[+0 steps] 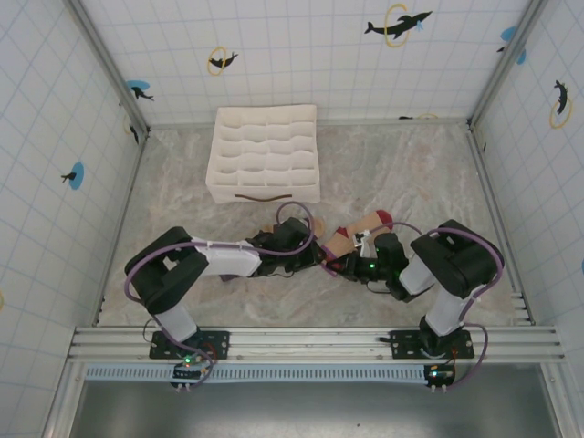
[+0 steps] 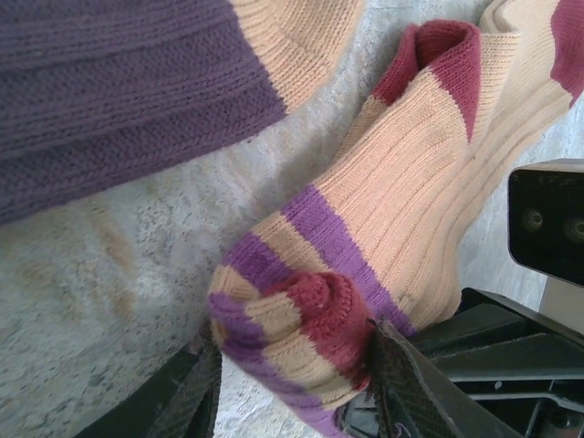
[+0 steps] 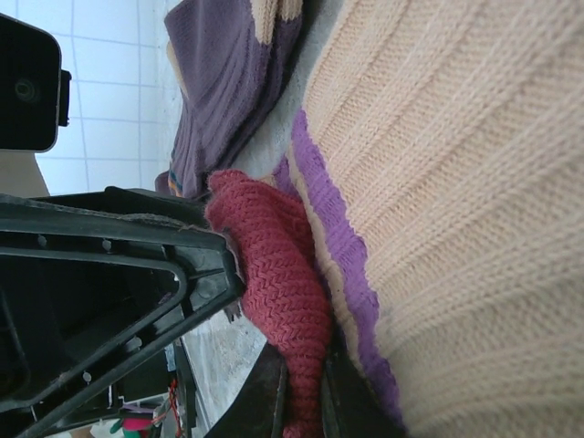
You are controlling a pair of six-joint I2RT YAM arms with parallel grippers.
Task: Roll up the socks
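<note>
- Beige sock (image 1: pixel 363 226) (image 2: pixel 429 164) (image 3: pixel 456 182): lies on the worktop (image 1: pixel 429 173) on the near side of the organiser box (image 1: pixel 265 151), off toward the box's right-hand corner and apart from it. Dark red toe points away from the arm bases.
- Its cuff, striped red and purple, is bunched into a small lump at the end farthest from the box.
- Left tool (image 2: pixel 297 365): one finger on each side of the cuff lump, still closing, so it is not yet clamped on the beige sock at the cuff.
- Right tool (image 3: pixel 306 388): fingers nearly together, with a fold of the dark red cuff knit pinched between them. Clamped on the same sock.
- The two tools meet nose to nose at the cuff, nearer the arm bases than the box is. In the right wrist view the black frame of the left one sits just beside the red fold.
- Purple sock (image 2: pixel 109 91) (image 3: pixel 219 82): flat on the worktop just beside the beige sock, with a strip of bare surface between them. Tan toe end is visible in the left wrist view. Neither tool is touching it.
- Organiser box: white, gridded compartments, against the far wall, left of centre.
</note>
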